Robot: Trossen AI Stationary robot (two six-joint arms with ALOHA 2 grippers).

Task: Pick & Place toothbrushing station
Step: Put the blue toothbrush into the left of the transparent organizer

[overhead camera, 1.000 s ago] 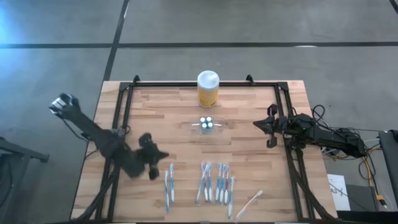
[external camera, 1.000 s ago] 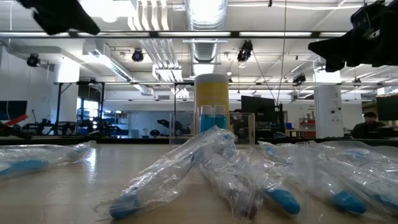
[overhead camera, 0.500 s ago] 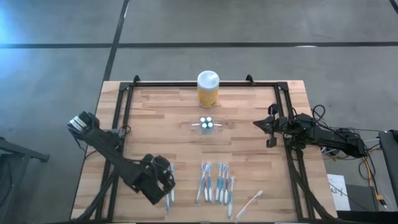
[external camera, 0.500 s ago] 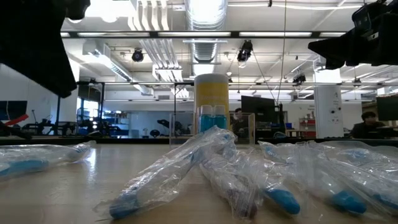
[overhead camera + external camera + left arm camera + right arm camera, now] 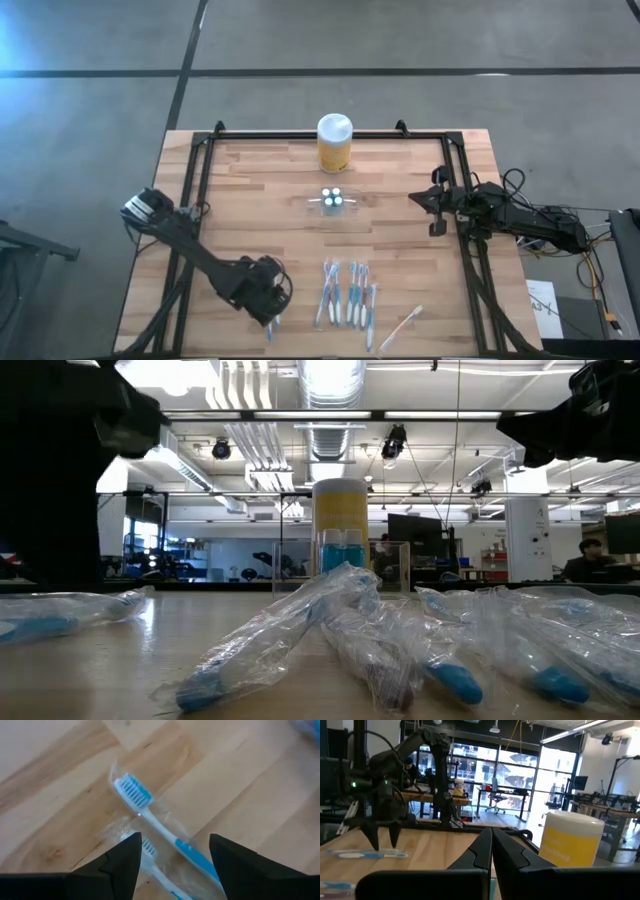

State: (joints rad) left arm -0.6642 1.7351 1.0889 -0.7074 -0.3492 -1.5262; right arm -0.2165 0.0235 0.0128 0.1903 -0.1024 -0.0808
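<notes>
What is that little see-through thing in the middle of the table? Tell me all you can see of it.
It is the toothbrushing station, a small, low holder that looks like clear plastic. It stands upright on the wooden table, near the middle, just in front of the yellow jar and apart from it. From above, light-coloured round spots show at its middle; from table height, blue shows inside its clear walls. Neither tool touches it: the left tool is over the wrapped toothbrushes, the right tool waits off to the side.
</notes>
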